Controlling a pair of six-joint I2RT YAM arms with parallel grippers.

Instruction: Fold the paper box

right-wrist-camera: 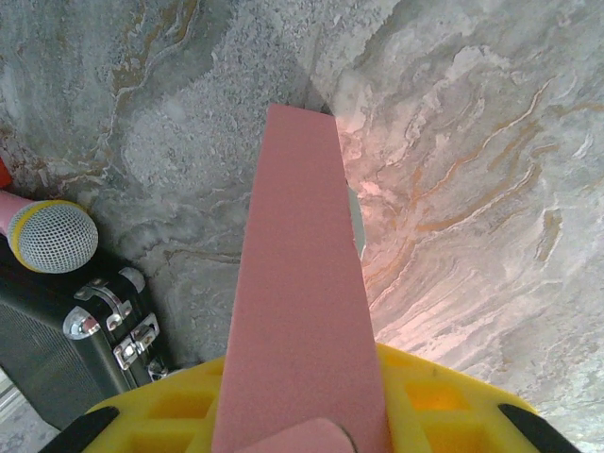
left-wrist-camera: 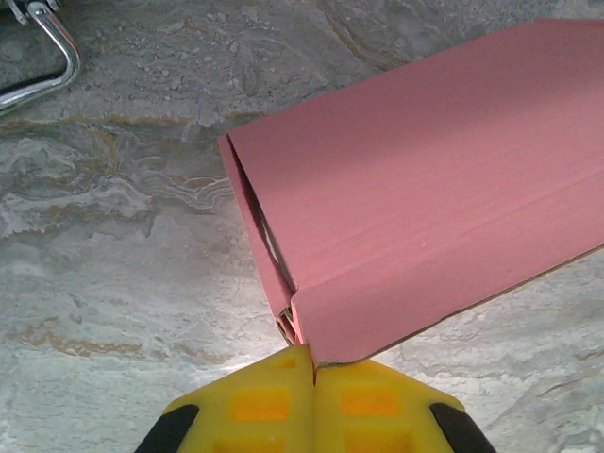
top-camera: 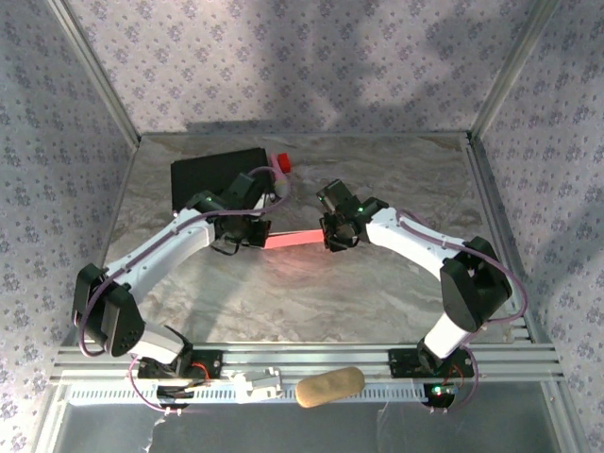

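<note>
The paper box [top-camera: 294, 241] is a pink, flat rectangular box held above the marble table between both grippers. My left gripper [top-camera: 257, 236] has its end; its yellow fingertips [left-wrist-camera: 274, 396] meet, pinching a thin corner edge of the paper box [left-wrist-camera: 425, 198], whose end stands slightly open. My right gripper [top-camera: 332, 236] is on the other end. There the narrow pink side of the paper box [right-wrist-camera: 302, 283] runs away from the camera between the yellow fingers [right-wrist-camera: 444, 396], which are closed against it. The left gripper [left-wrist-camera: 313, 357] and the right gripper [right-wrist-camera: 300, 368] are both shut on the box.
A larger black box [top-camera: 217, 179] with metal latches [right-wrist-camera: 113, 321] lies at the back left. A pink microphone [top-camera: 280, 162] rests beside it, its mesh head [right-wrist-camera: 52, 236] near the case. A tan oblong object [top-camera: 330, 385] lies on the front rail. Metal frame posts border the table.
</note>
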